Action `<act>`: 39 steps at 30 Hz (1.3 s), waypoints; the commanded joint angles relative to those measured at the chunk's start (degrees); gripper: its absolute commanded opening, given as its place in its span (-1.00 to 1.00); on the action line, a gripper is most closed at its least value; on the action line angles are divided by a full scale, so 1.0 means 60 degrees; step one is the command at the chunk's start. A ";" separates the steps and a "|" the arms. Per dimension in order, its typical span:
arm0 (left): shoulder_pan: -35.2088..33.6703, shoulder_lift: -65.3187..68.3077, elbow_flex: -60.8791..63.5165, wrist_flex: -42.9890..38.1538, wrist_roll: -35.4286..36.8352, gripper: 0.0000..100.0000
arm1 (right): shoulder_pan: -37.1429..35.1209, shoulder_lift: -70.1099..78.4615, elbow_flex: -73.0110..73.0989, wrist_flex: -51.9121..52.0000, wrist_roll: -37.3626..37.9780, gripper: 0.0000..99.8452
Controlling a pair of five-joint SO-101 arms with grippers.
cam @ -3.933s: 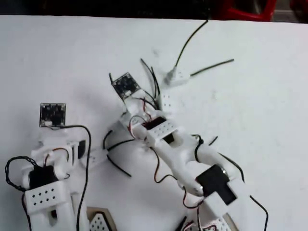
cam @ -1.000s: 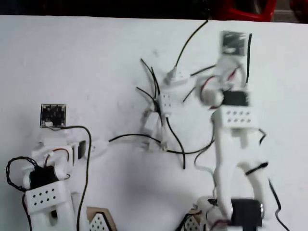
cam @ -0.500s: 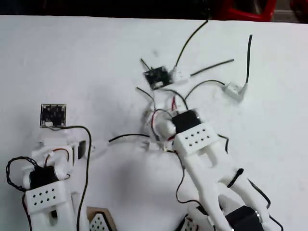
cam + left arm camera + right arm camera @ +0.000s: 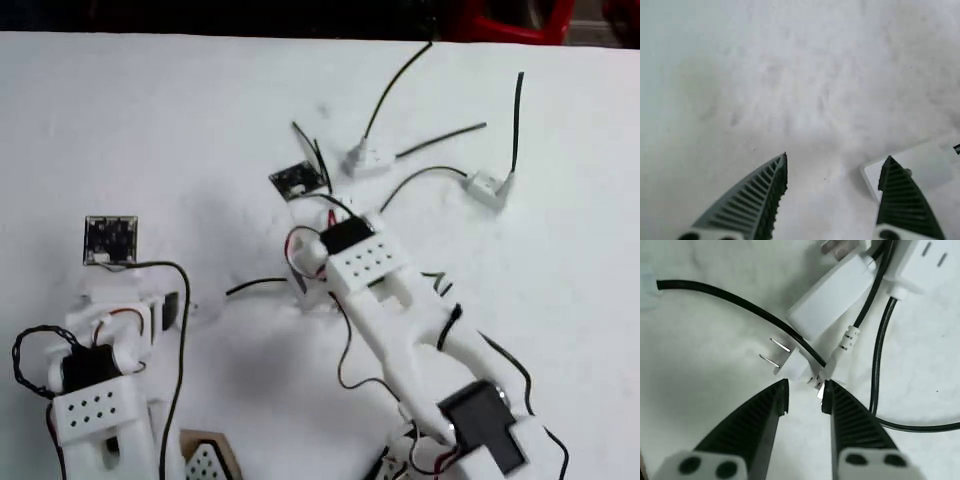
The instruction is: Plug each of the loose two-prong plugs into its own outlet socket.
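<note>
A white two-prong plug [image 4: 794,366] lies on the table on a black cable [image 4: 740,302], prongs bare, just beyond the tips of my right gripper [image 4: 804,390], which is open with nothing between its fingers. Behind the plug are a white socket block [image 4: 832,295] and a second outlet [image 4: 930,260]. From above, the right arm [image 4: 390,300] reaches to the table's centre over that cluster. My left gripper [image 4: 835,162] hangs open over bare table, a white block [image 4: 925,167] beside one finger. The left arm [image 4: 100,350] stands at the near left.
A white outlet [image 4: 365,158] with a black lead lies at the far centre. Another white piece [image 4: 487,187] on a black cable sits at the far right. A loose black cable [image 4: 258,285] runs between the arms. A red object [image 4: 520,18] stands beyond the table's far edge.
The right arm swung from the table's far right back to the centre, leaving a white piece with its cable at the far right. The left arm has kept still.
</note>
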 commanded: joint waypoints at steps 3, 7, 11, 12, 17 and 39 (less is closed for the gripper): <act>-0.0037 -0.0183 -0.0029 -0.0176 0.0073 -0.41 | 0.0462 0.0725 -0.1392 0.0667 0.0029 -0.79; -0.0037 -0.0183 -0.0029 -0.0176 0.0073 -0.41 | 0.0886 0.1546 -0.1919 0.0696 0.0073 -0.79; -0.0037 -0.0183 -0.0029 -0.0176 0.0059 -0.41 | 0.1092 0.2234 -0.2198 0.0711 0.0088 -0.79; -0.0037 -0.0183 -0.0029 -0.0176 0.0059 -0.41 | 0.1092 0.2366 -0.2256 0.0711 0.0088 -0.79; -0.0037 -0.0183 -0.0029 -0.0176 0.0059 -0.41 | 0.1033 0.2718 -0.2256 0.0667 0.0088 -0.79; -0.0037 -0.0198 0.0103 -0.0234 0.0059 -0.41 | 0.1018 0.2601 -0.2271 0.0637 0.0132 -0.97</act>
